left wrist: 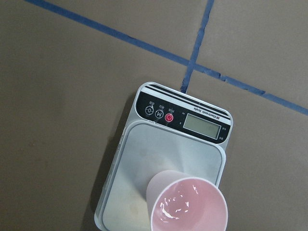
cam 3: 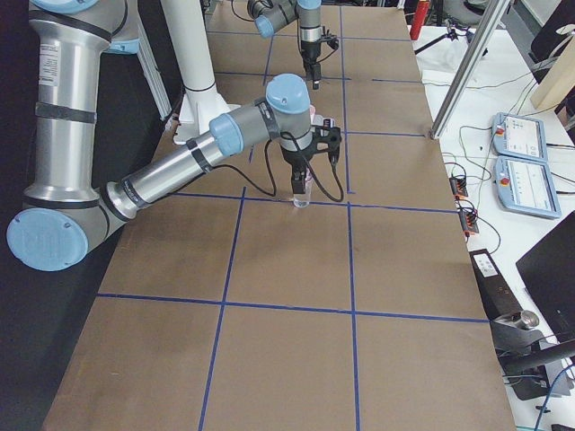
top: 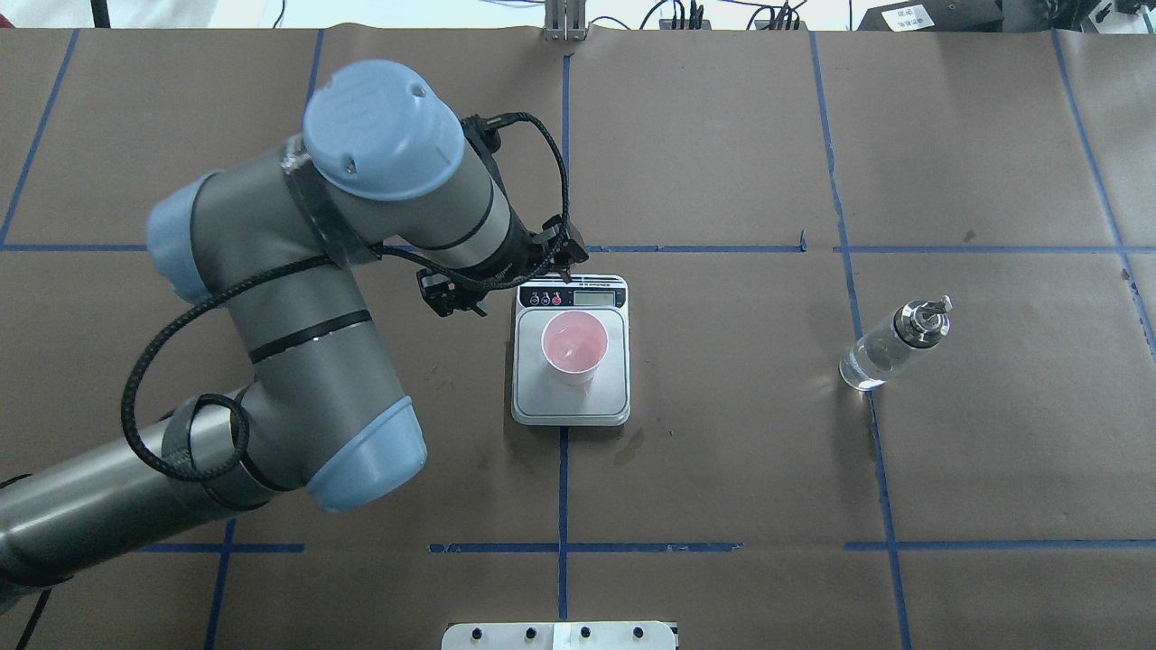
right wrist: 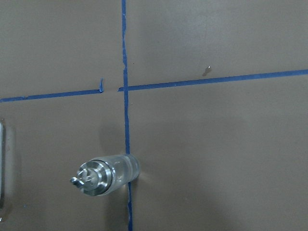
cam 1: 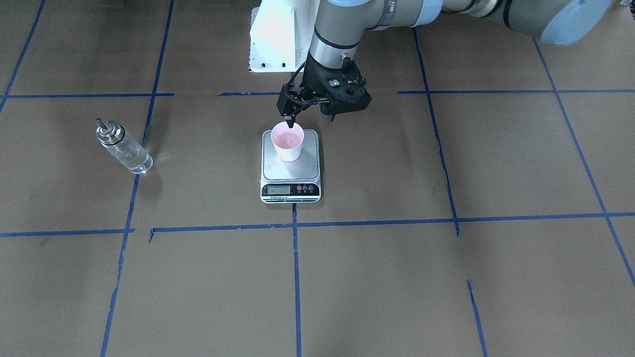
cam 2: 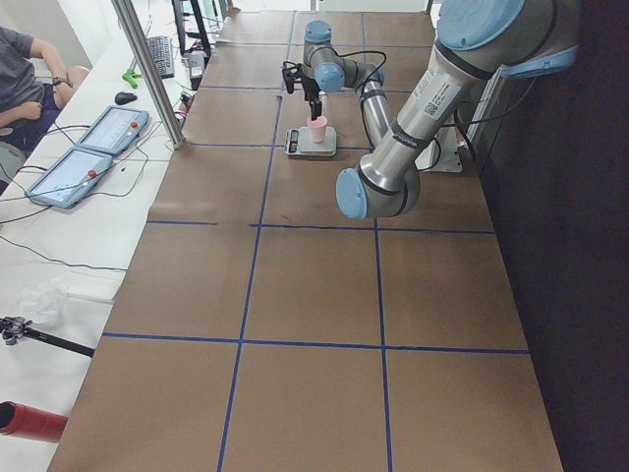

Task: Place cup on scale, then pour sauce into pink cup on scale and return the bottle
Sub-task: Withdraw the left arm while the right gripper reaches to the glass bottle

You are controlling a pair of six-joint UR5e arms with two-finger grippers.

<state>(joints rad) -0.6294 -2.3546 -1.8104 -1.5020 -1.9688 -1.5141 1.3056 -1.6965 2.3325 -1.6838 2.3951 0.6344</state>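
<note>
Pale pink and upright, the cup [cam 1: 287, 141] stood on the scale [cam 1: 310, 167], directly below the left gripper [cam 1: 290, 122]. The gripper hung just above it without touching, since the overhead view showed the whole rim free. The placing step looked done, with the pour next. The bottle [cam 1: 126, 151] stood well apart from that gripper, off toward the robot's right, with nothing holding it.

The next move probably called for the left gripper to rise straight up, because a sideways brush could tip so light a cup. The right gripper [cam 3: 301, 182] would then need to close around the glass body under the metal cap, so the spout could be tilted over the cup.

The left gripper's fingers showed from the front as two dark tips. The arm covered them from overhead and the wrist camera caught none, but the gap between the tips showed that they were apart. The right gripper appeared only in the side view from the right end, and its state could not be judged. The sauce was too clear to make out, the display [left wrist: 202, 126] was unreadable, and the left wrist view cut off the cup's near edge.
</note>
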